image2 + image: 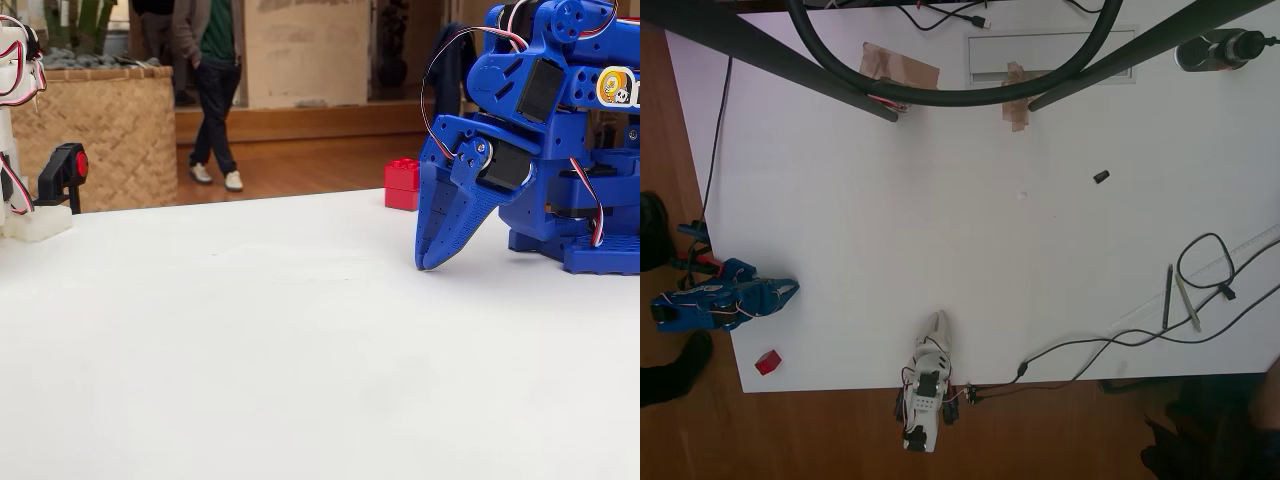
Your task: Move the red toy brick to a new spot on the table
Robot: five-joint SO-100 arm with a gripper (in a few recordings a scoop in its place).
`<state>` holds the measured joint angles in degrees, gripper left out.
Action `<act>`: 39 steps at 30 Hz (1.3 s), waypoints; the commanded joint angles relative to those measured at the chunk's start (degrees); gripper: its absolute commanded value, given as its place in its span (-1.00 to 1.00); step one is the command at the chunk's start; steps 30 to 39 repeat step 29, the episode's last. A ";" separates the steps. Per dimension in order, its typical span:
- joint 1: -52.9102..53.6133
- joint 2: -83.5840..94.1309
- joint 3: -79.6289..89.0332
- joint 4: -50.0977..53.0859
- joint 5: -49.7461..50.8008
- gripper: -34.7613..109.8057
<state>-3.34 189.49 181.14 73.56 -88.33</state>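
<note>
The red toy brick (767,362) lies near the bottom-left corner of the white table (970,260) in the overhead view. In the fixed view the red toy brick (402,184) stands at the table's far edge, behind the gripper. My blue gripper (788,290) reaches in from the left edge, above the brick in the overhead picture and apart from it. In the fixed view the gripper (430,262) points down with its tip at the tabletop (260,340), jaws together, holding nothing.
A small black object (1101,176) lies right of centre. Two pens (1175,297), a ruler and looping cables (1200,262) occupy the lower right. Brown tape patches (898,65) and dark stand legs (790,60) cross the top. A person (215,90) stands far behind the table.
</note>
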 commanded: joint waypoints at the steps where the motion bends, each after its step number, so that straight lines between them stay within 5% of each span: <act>1: 0.09 1.85 -0.18 -0.18 -0.53 -0.51; 9: 0.09 1.85 3.34 -3.69 11.16 -0.51; 39: 3.87 1.85 3.34 -3.69 9.58 -0.51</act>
